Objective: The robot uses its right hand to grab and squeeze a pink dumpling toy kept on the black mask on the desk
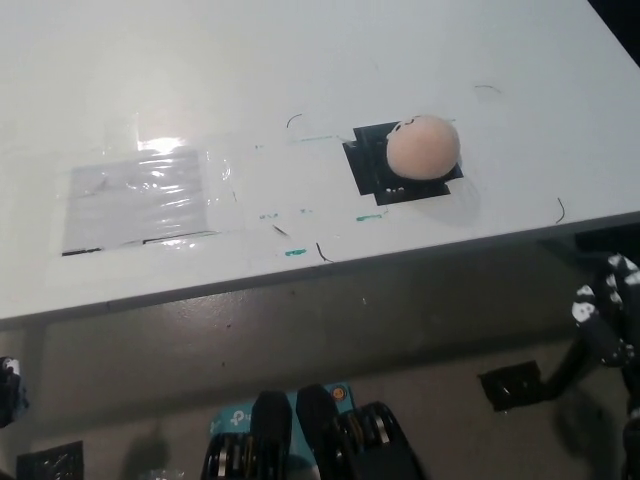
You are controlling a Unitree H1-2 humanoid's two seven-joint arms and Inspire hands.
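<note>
The pink dumpling toy (423,148), round with a small drawn face on top, sits on the black mask (372,172) on the white desk (300,80). Nothing touches it. My black right hand (604,318) hangs below the desk's front edge at the far right of the head view, well away from the toy, fingers apart and holding nothing. My black left hand just shows at the left edge.
A clear plastic sheet (140,198) is taped on the desk at the left, with a glare spot above it. Small pen marks and green tape bits dot the desk around the mask. Below the desk edge lies grey floor with a black patch (512,385).
</note>
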